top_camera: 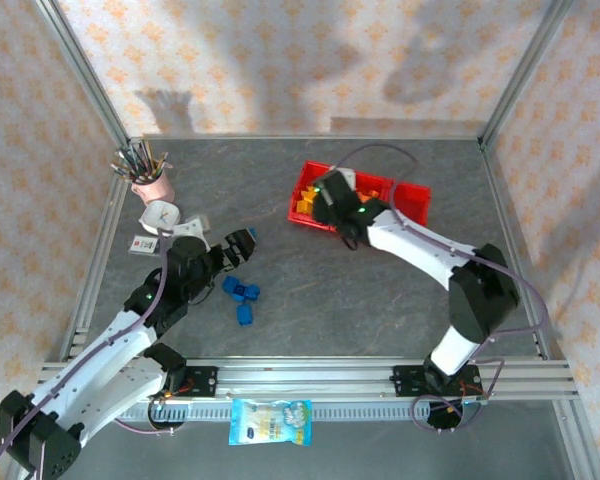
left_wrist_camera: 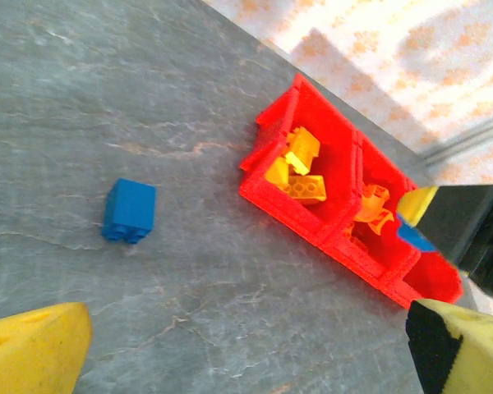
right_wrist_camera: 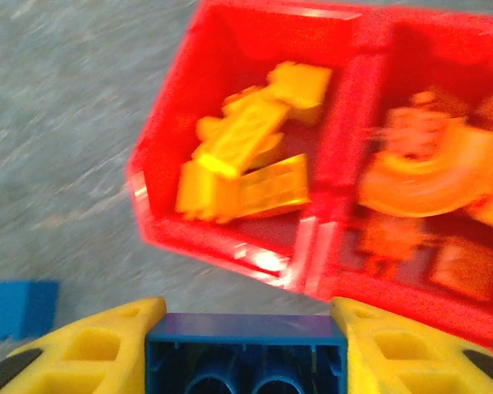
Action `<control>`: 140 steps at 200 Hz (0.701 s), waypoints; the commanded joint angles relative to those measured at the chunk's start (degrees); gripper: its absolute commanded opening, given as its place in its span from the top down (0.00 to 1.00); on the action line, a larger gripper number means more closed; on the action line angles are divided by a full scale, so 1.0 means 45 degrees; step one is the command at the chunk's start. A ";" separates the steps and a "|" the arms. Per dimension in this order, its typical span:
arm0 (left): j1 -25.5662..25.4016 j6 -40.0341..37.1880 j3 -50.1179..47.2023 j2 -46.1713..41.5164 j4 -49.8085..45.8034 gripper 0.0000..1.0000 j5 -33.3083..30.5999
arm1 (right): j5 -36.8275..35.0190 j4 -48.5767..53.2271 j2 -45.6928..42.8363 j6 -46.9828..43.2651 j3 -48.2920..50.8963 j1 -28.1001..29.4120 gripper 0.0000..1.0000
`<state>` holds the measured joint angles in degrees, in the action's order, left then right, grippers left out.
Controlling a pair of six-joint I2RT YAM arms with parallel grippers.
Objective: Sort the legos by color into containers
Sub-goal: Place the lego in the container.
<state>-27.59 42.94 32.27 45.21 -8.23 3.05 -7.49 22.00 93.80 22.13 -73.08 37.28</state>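
Legos: small plastic bricks in three colours. Yellow bricks (right_wrist_camera: 246, 160) are piled in the left end compartment of the red tray (top_camera: 416, 196), studs visible, lying at mixed angles. Orange pieces (right_wrist_camera: 431, 176) sit in the compartment next to it, one of them a curved arc. View is blurred there, so no count taken.

Right gripper (right_wrist_camera: 246, 328): closed on a held blue brick (right_wrist_camera: 246, 351). The brick touches both yellow fingers, with its hollow underside facing the wrist camera. The gripper hangs at the near edge of the tray, just beside the wall between the yellow and orange compartments.

Left gripper (top_camera: 237, 243): jaws wide apart with nothing between them, well left of the tray. In its wrist view a single blue brick (left_wrist_camera: 130, 211) lies on the desk between the gripper and the tray, apart from both. Loose blue bricks (top_camera: 242, 293) lie in a small cluster near the left arm, on its right side.

Surface: grey stone-patterned desk (top_camera: 310, 290), with the tray at centre-far, set at an angle.

Far left: a pink pen cup (top_camera: 151, 186) full of pens, with a white round object (top_camera: 162, 214) just near of it. A blue-and-white packet (top_camera: 270, 421) lies on the near rail.

Room: walls in a pale floral pattern, with an aluminium frame round the desk.
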 commanded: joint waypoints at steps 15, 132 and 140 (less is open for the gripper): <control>-0.0206 -0.0455 0.0791 0.1203 0.1744 0.01 0.1282 | -0.1220 0.0398 -0.1137 0.0136 0.1087 -0.2013 0.68; -0.2012 -0.1007 0.2419 0.4738 0.3079 0.01 0.1524 | -0.0585 -0.0791 0.0416 -0.0465 0.0999 -0.5476 0.41; -0.2012 -0.1036 0.2419 0.4704 0.3069 0.01 0.1434 | -0.0470 -0.0784 0.0344 -0.0534 0.0938 -0.5490 0.38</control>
<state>-36.40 39.81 41.45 66.48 3.75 9.54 -9.58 18.90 95.46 20.99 -65.91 12.56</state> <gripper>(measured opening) 0.992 0.583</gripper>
